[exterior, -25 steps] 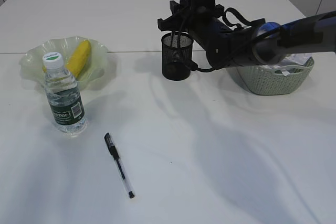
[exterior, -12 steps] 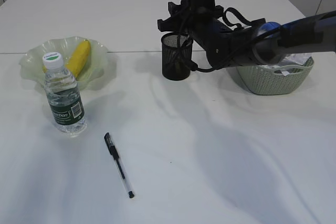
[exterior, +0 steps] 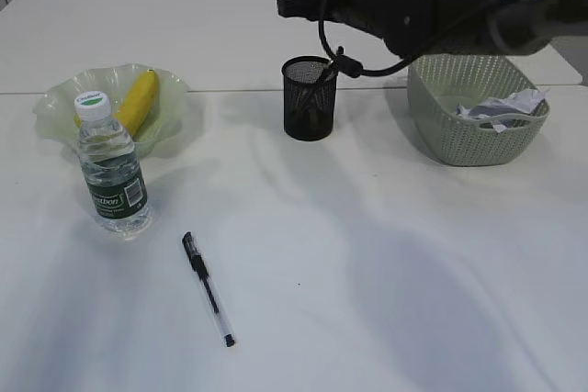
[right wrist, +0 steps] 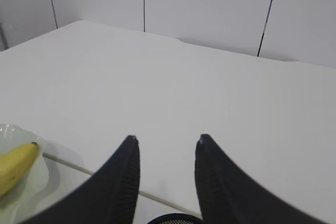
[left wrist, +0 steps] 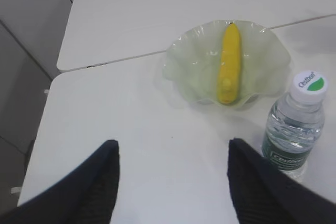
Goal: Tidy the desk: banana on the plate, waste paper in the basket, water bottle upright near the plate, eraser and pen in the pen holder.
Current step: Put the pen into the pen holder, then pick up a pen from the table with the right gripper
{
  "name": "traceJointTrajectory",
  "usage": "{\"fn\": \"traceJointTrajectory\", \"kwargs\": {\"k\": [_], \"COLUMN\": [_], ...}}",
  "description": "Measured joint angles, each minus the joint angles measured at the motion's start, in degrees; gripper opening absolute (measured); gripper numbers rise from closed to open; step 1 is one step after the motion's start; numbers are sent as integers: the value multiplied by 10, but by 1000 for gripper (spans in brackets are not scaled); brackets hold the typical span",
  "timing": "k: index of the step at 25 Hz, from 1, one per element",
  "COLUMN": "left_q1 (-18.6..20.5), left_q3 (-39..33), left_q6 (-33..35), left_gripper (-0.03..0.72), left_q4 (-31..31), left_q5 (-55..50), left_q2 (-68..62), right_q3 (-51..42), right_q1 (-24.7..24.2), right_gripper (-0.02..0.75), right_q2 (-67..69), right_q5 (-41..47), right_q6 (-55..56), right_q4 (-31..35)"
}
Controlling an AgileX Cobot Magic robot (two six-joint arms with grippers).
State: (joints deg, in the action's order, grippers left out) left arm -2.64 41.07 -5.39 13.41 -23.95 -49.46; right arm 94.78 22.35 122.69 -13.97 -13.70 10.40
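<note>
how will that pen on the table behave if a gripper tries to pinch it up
The pen looks thin, rigid and light, so it should lift without bending. It lies flat on the bare table, so it may roll or skid if nudged sideways. Its clear barrel looks smooth, possibly slippery.

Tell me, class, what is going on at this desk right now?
A two-armed robot is tidying a desk. The banana lies on the plate, the bottle stands upright beside it, and crumpled paper sits in the basket. The right hand, open and empty, is above the pen holder. The left hand is open near the plate. The pen lies on the desk.
</note>
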Motion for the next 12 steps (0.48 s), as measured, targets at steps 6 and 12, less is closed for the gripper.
{"fn": "traceJointTrajectory", "kwargs": {"k": [6, 12], "left_q1": [0, 0], "left_q3": [0, 0], "left_q6": [0, 0], "left_gripper": [464, 464], "left_q4": [-40, -77], "left_q5": [0, -2], "left_q2": [0, 0], "right_q3": [0, 0], "right_q1": [0, -1], "right_gripper": [271, 271], "right_q2": [-69, -124], "right_q5": [98, 195], "right_q6": [0, -8], "right_q4": [-2, -4]}}
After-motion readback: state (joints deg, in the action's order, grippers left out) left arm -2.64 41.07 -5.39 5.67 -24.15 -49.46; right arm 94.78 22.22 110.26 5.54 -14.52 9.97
